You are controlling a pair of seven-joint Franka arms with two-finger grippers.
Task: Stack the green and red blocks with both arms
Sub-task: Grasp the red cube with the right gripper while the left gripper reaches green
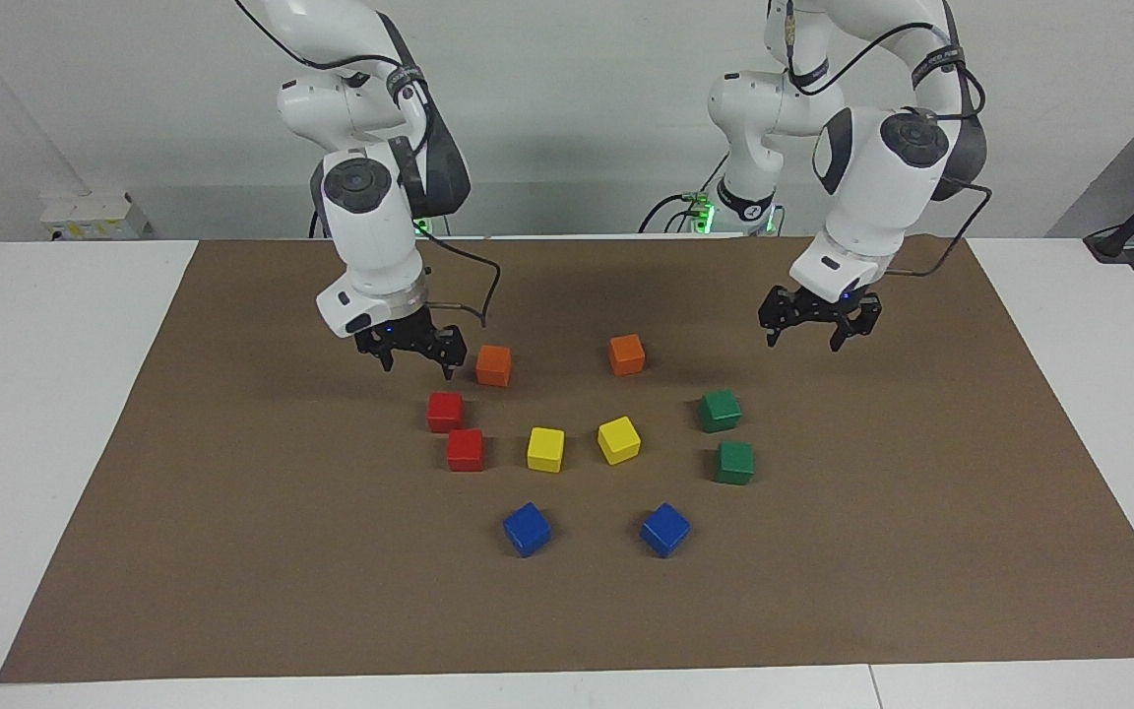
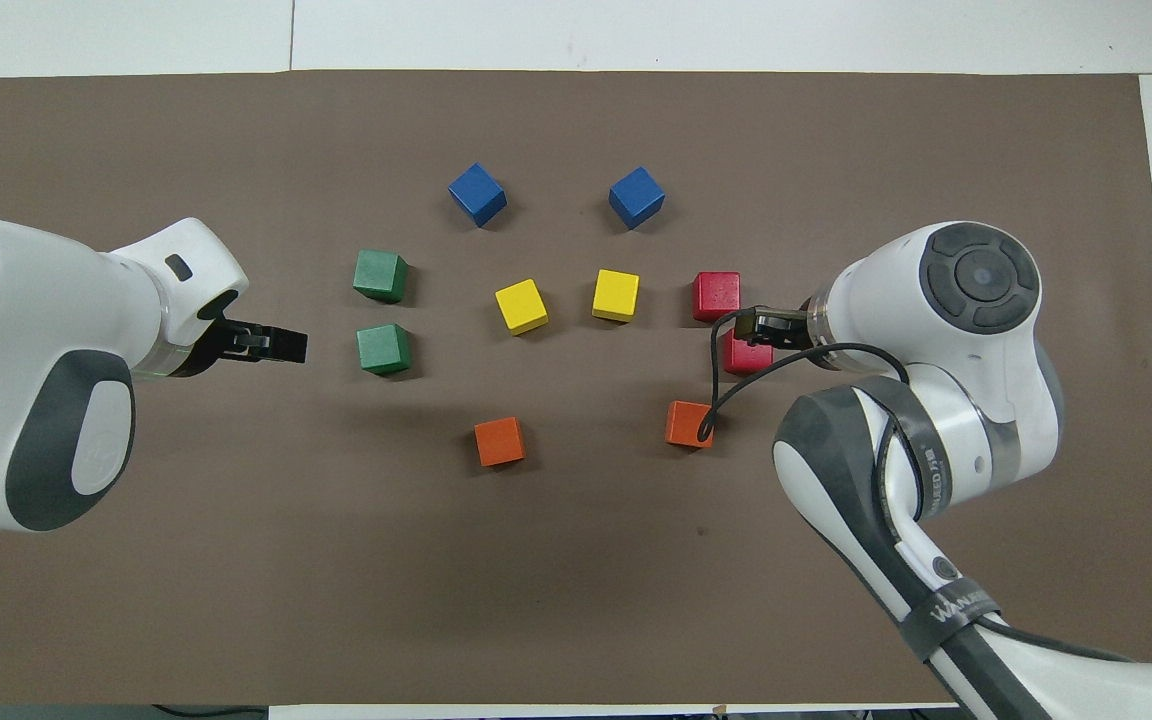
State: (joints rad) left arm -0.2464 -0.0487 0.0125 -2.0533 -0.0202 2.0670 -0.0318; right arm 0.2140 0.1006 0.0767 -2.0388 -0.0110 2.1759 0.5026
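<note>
I see right claw point(image 1: 414, 353) fingers apart, empty, hovering over brown mat by two matte red cubes point(image 1: 455, 431). Left claw point(image 1: 819, 323) apart, empty, above mat near two dark green cubes point(image 1: 726, 436). All four unstacked.

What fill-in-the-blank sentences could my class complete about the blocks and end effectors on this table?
1. The two blocks farthest from the robots are ____.
2. The right end effector hangs open above the nearer ____ block.
3. The left end effector holds ____.
4. Between the red blocks and green blocks sit two ____ blocks.

Missing words: blue; red; nothing; yellow
</note>
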